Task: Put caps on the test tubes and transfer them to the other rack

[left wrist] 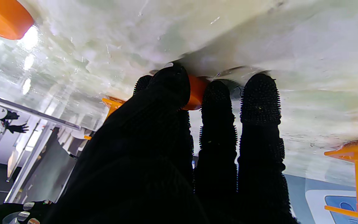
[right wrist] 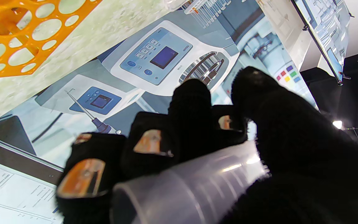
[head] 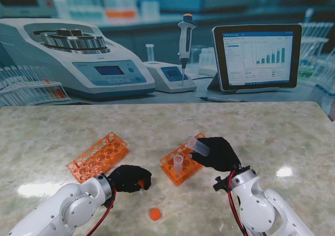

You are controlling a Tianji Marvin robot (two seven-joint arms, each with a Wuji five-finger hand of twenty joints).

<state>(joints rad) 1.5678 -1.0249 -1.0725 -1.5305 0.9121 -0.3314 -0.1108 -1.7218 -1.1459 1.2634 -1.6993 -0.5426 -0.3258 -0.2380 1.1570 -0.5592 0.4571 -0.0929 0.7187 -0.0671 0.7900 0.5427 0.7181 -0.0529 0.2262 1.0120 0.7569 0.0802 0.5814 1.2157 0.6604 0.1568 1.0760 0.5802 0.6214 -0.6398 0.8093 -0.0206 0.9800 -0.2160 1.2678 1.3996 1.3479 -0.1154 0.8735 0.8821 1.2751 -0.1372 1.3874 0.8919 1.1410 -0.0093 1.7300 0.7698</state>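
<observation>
— What is on the left?
— An orange cap (head: 141, 183) lies on the table by the left hand (head: 128, 177).
— And rightward?
— A tube (head: 199, 146), open mouth pointing left toward the cap, is gripped by the right hand (head: 220, 153) above the near rack (head: 180, 165)

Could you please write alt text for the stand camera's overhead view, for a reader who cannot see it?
The right hand holds a clear uncapped test tube tilted above an orange rack with another tube standing in it. The left hand is over an orange cap on the marble table; a second cap lies nearer to me, and another orange rack lies left.
</observation>
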